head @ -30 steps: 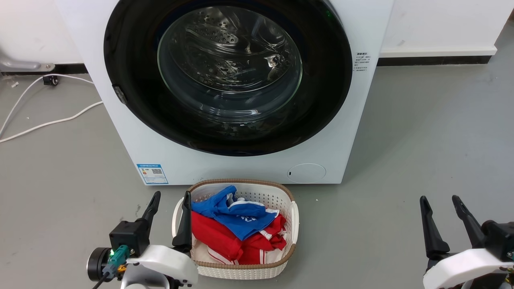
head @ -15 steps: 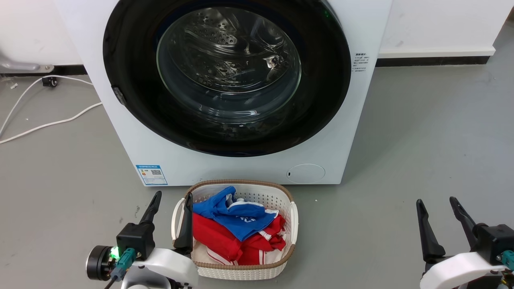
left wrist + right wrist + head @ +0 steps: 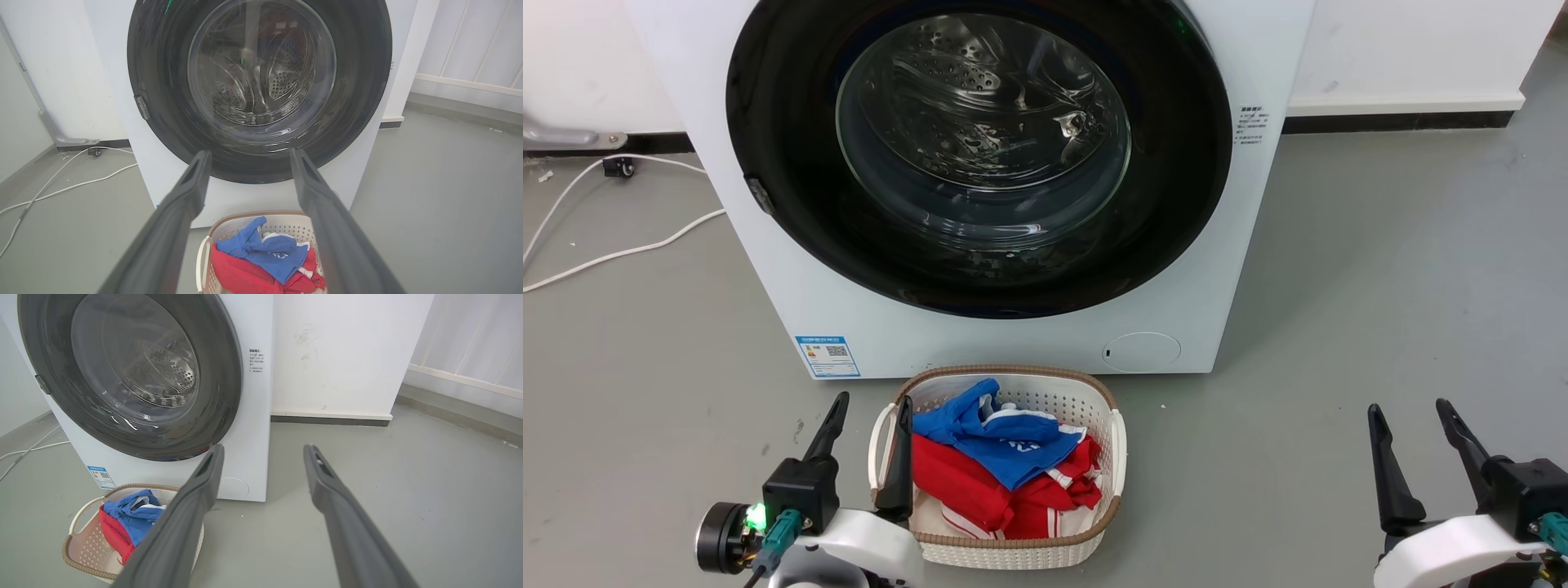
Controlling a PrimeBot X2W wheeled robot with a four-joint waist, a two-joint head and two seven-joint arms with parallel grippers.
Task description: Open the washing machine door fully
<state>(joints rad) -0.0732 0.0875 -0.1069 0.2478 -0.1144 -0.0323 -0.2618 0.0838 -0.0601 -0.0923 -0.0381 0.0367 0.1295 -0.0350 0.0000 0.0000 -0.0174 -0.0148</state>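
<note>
The washing machine door (image 3: pixel 1176 196) is a wide glossy black ring around a bulging glass bowl, lying flat and closed against the white machine (image 3: pixel 792 286). The same door (image 3: pixel 163 102) faces the left wrist view, and the door (image 3: pixel 220 388) stands at the upper left of the right wrist view. My left gripper (image 3: pixel 872 405) hangs open at the lower left, beside the basket's left handle, far below the door. My right gripper (image 3: pixel 1410 411) is open over bare floor at the lower right. Each wrist view shows its own gripper (image 3: pixel 249 157) (image 3: pixel 263 451) open with nothing between the fingers.
A white woven basket (image 3: pixel 1107 523) with blue and red clothes sits on the grey floor in front of the machine. White cables (image 3: pixel 621 245) trail over the floor at the left. A small round flap (image 3: pixel 1141 351) is at the machine's lower right. The white wall (image 3: pixel 1405 57) stands behind.
The whole head picture has shifted slightly left, so the camera moved. Both grippers sit at about the same height in the head view; the door looks the same.
</note>
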